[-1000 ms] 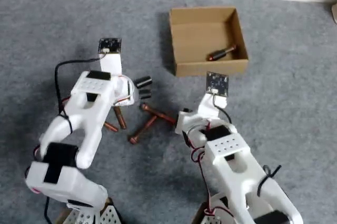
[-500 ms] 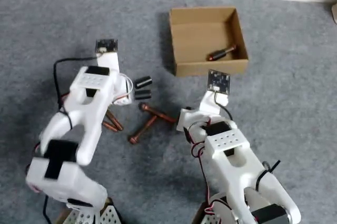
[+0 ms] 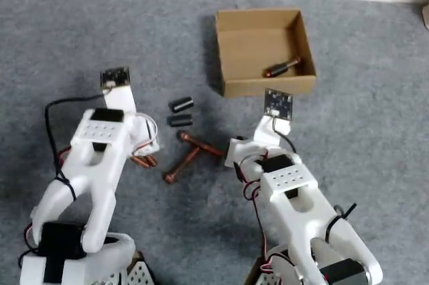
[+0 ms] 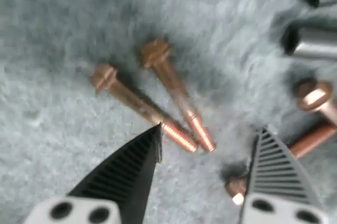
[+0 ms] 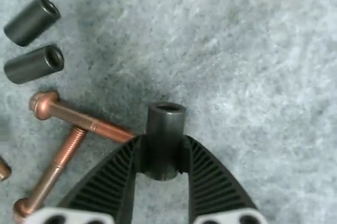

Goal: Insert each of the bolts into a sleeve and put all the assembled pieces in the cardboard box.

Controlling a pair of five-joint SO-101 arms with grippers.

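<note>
Your left arm [image 3: 100, 144] swung away from the two loose sleeves [image 3: 181, 104], and your left claw [image 4: 210, 129] hung open just above two bolts [image 4: 181, 100] on the grey surface [image 4: 52, 118]. Your right claw [image 5: 162, 140] stayed clamped on a sleeve [image 5: 166, 121] beside the crossed bolts [image 3: 201, 145], near the cardboard box [image 3: 268, 87].

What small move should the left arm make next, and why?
Probably lower the left gripper and close on a bolt: its jaws are open above two loose bolts, while the right gripper holds a sleeve ready.
</note>
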